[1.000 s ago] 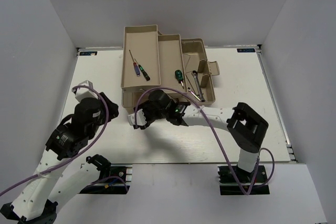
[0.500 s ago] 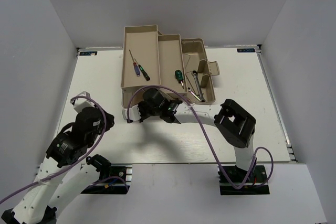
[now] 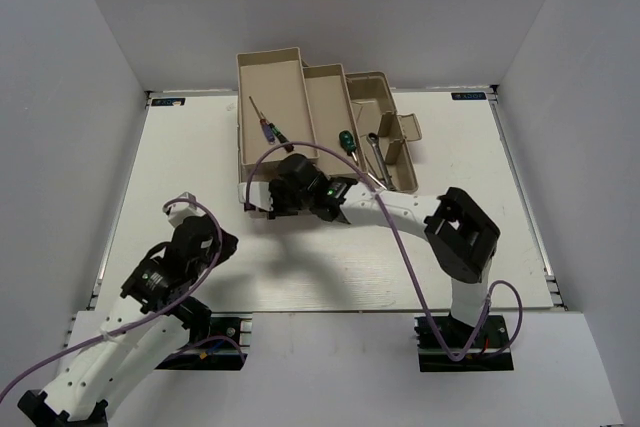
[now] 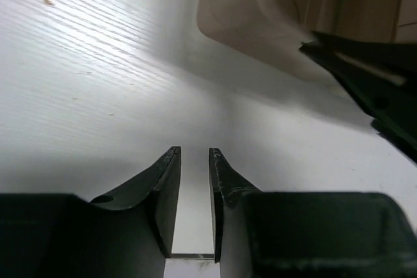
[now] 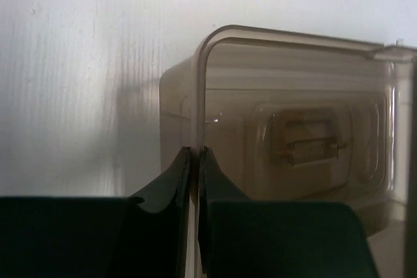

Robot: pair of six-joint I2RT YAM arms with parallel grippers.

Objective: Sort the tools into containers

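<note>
White table (image 3: pixel 300 277) — right claw (image 5: pixel 194 154) is pinched shut on the lid (image 5: pixel 287 96) rim, the lid stretching away rightward. Left claw (image 4: pixel 193 154) is barely ajar, empty and farther off.

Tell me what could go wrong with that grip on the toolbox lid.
1. The right fingers pinch only the thin rim of the translucent lid, near its corner; they may slip off.
2. A tug could drag the whole toolbox and jostle the screwdrivers lying loose in its tray.
</note>
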